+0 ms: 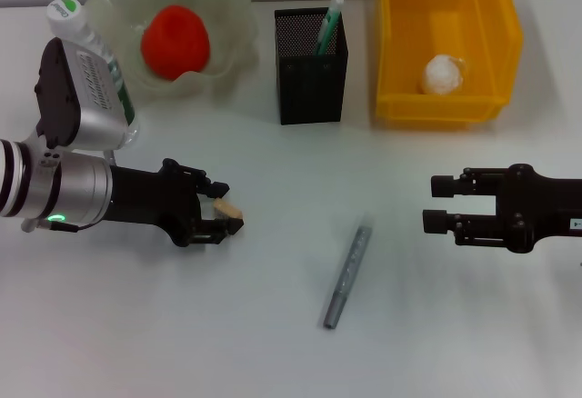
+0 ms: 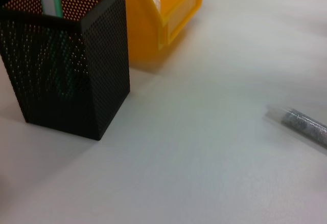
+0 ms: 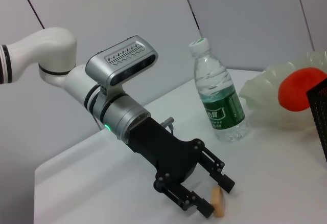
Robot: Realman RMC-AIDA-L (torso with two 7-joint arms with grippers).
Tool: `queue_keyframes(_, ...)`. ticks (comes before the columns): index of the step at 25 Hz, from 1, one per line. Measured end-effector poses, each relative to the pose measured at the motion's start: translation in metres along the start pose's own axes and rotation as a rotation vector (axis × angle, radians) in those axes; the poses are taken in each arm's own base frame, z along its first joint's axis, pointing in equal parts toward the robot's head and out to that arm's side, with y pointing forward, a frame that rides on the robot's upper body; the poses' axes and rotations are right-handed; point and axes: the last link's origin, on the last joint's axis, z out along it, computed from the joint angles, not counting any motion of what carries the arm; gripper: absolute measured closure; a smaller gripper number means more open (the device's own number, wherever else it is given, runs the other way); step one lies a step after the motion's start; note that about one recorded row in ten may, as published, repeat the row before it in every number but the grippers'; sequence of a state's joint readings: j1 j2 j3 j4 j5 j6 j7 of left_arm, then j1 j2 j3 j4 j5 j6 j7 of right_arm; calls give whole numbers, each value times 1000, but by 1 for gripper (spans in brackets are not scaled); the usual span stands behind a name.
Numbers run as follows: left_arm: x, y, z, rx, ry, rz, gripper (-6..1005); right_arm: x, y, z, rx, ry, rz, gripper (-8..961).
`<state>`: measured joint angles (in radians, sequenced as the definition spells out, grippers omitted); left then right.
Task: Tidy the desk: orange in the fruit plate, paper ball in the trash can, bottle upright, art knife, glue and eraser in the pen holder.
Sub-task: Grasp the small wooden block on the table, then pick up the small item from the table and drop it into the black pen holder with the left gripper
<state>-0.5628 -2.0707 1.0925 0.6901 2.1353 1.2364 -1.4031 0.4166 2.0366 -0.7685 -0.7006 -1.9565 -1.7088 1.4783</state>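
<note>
Head view looks down; both wrist views, low, share the pen holder (image 2: pixel 66 60).

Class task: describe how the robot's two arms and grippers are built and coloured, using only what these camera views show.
The left gripper is matte black, with two jointed fingers, on a black wrist. Behind it comes a silver cylinder with a lit green dot, a grey camera box with a slotted vent, then white rounded arm links. The right gripper is likewise matte black with blocky fingers.

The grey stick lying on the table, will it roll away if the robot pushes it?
Probably yes: the grey stick looks round and thin, lying flat on the smooth table, so a sideways nudge could roll it. It looks stiff and likely light, and may slip between fingers.
</note>
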Motion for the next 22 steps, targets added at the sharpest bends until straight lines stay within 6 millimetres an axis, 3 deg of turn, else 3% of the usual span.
queue_keyframes(10,-2,2,3,-2,-11,7,456,0,0,0,-1,-1,1,327)
queue_keyframes(14,-1,2,2,1,-7,6,602,0,0,0,-2,-1,1,328)
queue_keyframes(18,2,2,2,-2,6,2,602,0,0,0,-2,-3,2,328)
queue_keyframes(22,24,0,-6,-5,131,-15,601,1,1,0,-2,-4,4,328)
